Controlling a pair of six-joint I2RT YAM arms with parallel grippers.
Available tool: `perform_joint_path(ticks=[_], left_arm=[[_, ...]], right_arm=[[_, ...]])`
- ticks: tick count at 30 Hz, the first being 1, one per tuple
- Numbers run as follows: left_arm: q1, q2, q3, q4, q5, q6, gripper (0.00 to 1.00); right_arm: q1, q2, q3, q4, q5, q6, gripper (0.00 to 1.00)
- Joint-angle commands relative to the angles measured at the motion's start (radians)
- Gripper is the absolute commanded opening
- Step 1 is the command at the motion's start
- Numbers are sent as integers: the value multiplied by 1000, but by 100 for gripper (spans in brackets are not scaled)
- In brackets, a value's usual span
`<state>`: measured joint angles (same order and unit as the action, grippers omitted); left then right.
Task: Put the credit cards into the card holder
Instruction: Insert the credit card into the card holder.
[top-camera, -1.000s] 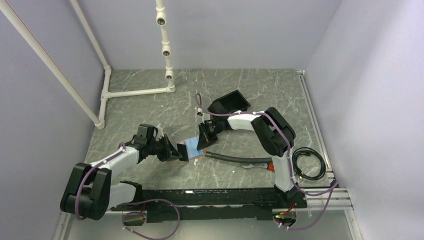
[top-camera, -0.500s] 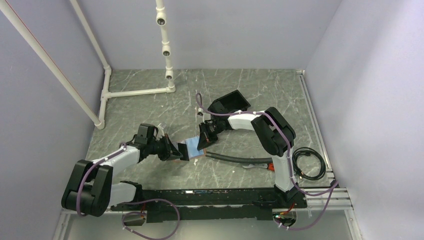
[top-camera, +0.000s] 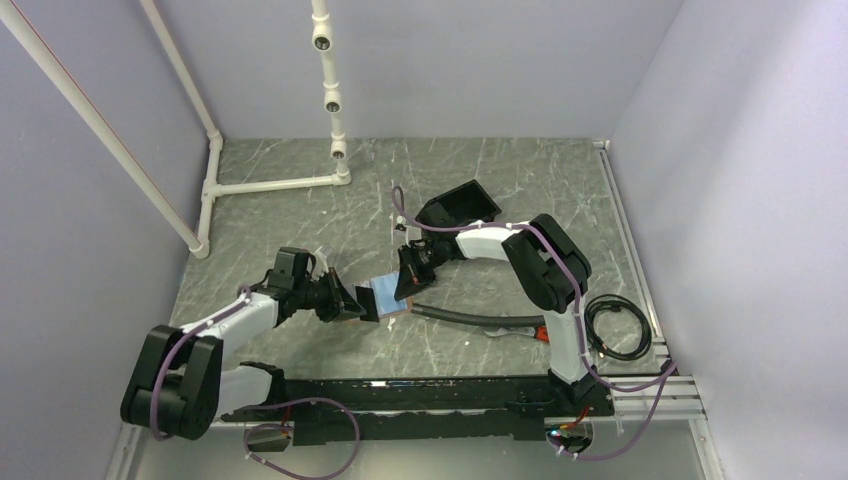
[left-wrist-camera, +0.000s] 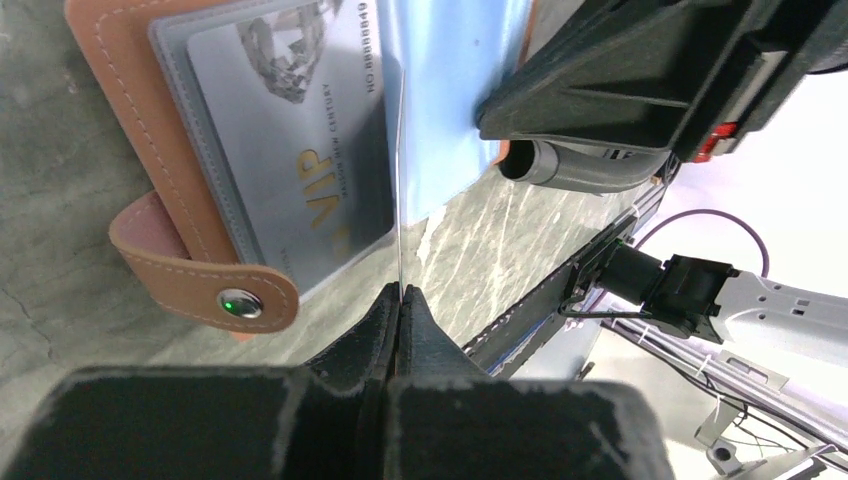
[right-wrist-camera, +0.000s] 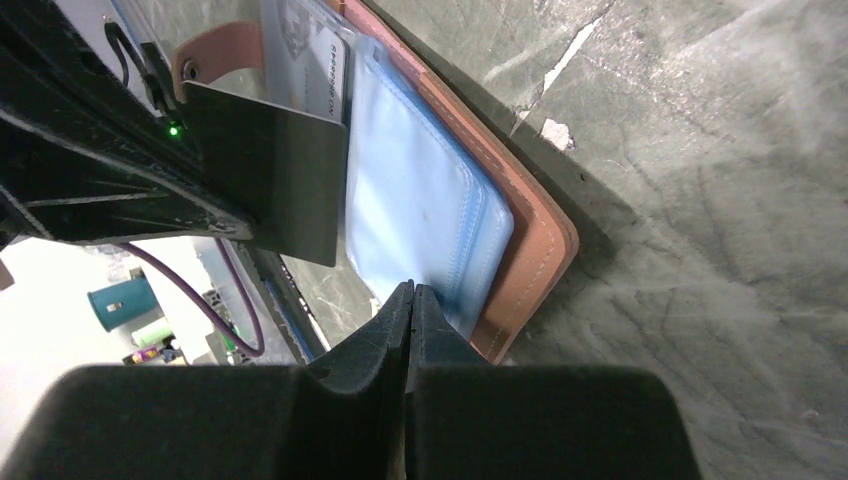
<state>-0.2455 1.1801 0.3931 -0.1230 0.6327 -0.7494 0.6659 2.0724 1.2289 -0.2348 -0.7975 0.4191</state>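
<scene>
Lying open on the grey marbled table (top-camera: 480, 180) between your two arms, the card holder (left-wrist-camera: 110, 60) shows a silver VIP card (left-wrist-camera: 300, 150) in a clear pocket beside a pale blue sleeve (right-wrist-camera: 420, 200). Your left arm stretches low from its base toward it, with the left gripper (left-wrist-camera: 400, 295) clamped on a dark card (right-wrist-camera: 290, 175) held on edge over the fold. Your right arm folds back at the elbow, the right gripper (right-wrist-camera: 412, 290) pressed together with its tips at the blue sleeve's edge.
</scene>
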Motion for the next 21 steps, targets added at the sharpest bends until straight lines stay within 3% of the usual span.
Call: perform_joint_path(ticks=[1,13,21], left_arm=[[-3,59,11,79,50,1,0],[-3,112,7,87,34,6,0],[39,177,15,186,66,-19,0]], right_arm=[[-4,35,-22,-7,83,-46,0],[-3,40,-26,-5,75,-48,0],[-3,54,-26,-13,75,-59,0]])
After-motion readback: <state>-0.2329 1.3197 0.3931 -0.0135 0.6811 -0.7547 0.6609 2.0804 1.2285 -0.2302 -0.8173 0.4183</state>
